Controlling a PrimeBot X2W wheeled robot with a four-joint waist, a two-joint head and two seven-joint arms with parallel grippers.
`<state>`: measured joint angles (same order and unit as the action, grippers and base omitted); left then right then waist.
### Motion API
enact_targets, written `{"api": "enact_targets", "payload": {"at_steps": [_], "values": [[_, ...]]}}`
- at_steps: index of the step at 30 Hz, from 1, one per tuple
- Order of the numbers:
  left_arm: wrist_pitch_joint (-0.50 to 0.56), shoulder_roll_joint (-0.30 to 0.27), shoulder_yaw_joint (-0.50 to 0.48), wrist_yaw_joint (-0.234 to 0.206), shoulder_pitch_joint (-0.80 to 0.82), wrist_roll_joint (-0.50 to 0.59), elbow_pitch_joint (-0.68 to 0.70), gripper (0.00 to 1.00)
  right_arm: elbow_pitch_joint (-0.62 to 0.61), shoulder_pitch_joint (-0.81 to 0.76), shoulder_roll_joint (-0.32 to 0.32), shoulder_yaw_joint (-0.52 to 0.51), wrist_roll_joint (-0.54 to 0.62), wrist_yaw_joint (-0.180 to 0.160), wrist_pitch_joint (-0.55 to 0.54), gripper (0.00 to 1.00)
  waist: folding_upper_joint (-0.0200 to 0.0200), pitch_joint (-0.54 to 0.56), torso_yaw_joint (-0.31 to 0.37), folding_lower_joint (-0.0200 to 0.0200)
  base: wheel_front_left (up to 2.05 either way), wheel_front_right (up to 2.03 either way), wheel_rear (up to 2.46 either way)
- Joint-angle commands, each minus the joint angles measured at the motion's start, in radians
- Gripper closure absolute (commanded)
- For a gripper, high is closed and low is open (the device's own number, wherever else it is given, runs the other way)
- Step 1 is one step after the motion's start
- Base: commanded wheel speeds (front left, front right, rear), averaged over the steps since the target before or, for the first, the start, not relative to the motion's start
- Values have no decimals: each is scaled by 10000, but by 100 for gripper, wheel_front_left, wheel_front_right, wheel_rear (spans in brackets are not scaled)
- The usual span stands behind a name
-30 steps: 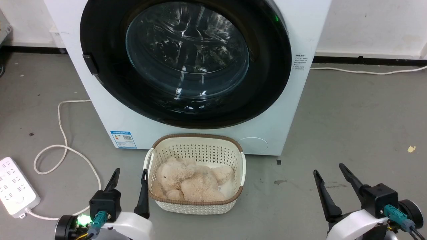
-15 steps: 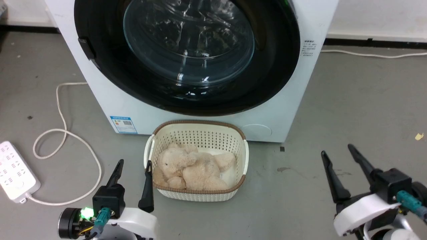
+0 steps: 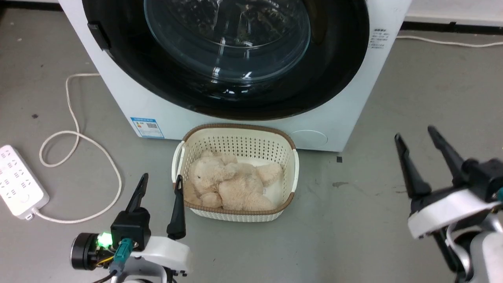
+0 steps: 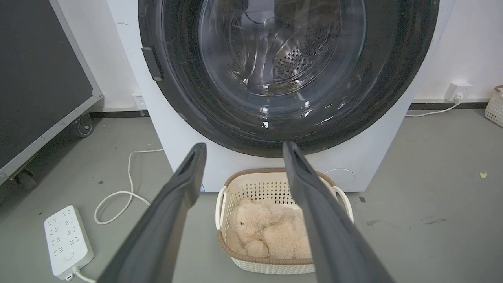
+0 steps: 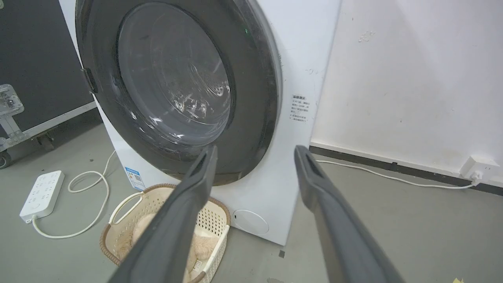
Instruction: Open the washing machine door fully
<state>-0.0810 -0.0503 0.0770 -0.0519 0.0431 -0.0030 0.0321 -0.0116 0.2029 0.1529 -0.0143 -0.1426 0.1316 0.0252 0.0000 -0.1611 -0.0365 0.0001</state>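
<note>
You see washing machine (image 3: 349, 114) at far edge of floor (image 3: 393, 220), by wall. Big black washing machine door (image 3: 228, 43) shut flat on its front. Your left gripper (image 3: 162, 176) well above floor, fingers spread, holding nothing, just beside left side of basket (image 3: 239, 131). Your right gripper (image 3: 414, 131) spread too, empty, well apart from door, near washer's right front corner. Basket with soft toy (image 3: 232, 184) sits just before washer. White power strip (image 3: 19, 181) near floor's left edge
</note>
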Motion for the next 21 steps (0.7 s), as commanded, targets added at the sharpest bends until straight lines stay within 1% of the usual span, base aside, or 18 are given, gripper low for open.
{"api": "enact_targets", "payload": {"at_steps": [1, 2, 5, 7, 10, 11, 12, 21], "values": [[-118, -37, 51, -91, 190, 17, 79, 0, 19, 401, 159, -47, -194, -3, -55, 68, 0, -107, -37, -1, 0, 0, 0], [-139, -41, 69, -106, 215, 15, 88, 0, 43, 539, 203, -63, -258, -3, -66, 100, 0, -153, -49, -1, 0, 0, 0], [-181, -46, 108, -137, 268, 9, 103, 0, 104, 825, 275, -95, -409, -4, -95, 100, 0, -245, -79, -1, 0, 0, 0], [-244, -49, 167, -186, 346, 0, 117, 0, 222, 1265, 345, -151, -708, -4, -165, 100, 0, -366, -127, -1, 0, 0, 0], [-286, -51, 206, -221, 393, -5, 132, 0, 357, 1564, 320, -276, -990, -4, -248, 100, 0, -442, -159, -1, 0, 0, 0], [-327, -53, 246, -260, 431, -8, 155, 0, 535, 1870, 256, -433, -1310, -4, -386, 100, 0, -517, -188, -1, 0, 0, 0], [-327, -53, 246, -260, 431, -8, 155, 0, 535, 1870, 256, -433, -1310, -4, -386, 100, 0, -517, -188, -1, 0, 0, 0], [-515, -75, 419, -427, 607, -14, 284, 0, 1564, 3350, 32, -995, -2817, -5, -1424, 100, 0, -928, -326, -1, 0, 0, 0]]}}
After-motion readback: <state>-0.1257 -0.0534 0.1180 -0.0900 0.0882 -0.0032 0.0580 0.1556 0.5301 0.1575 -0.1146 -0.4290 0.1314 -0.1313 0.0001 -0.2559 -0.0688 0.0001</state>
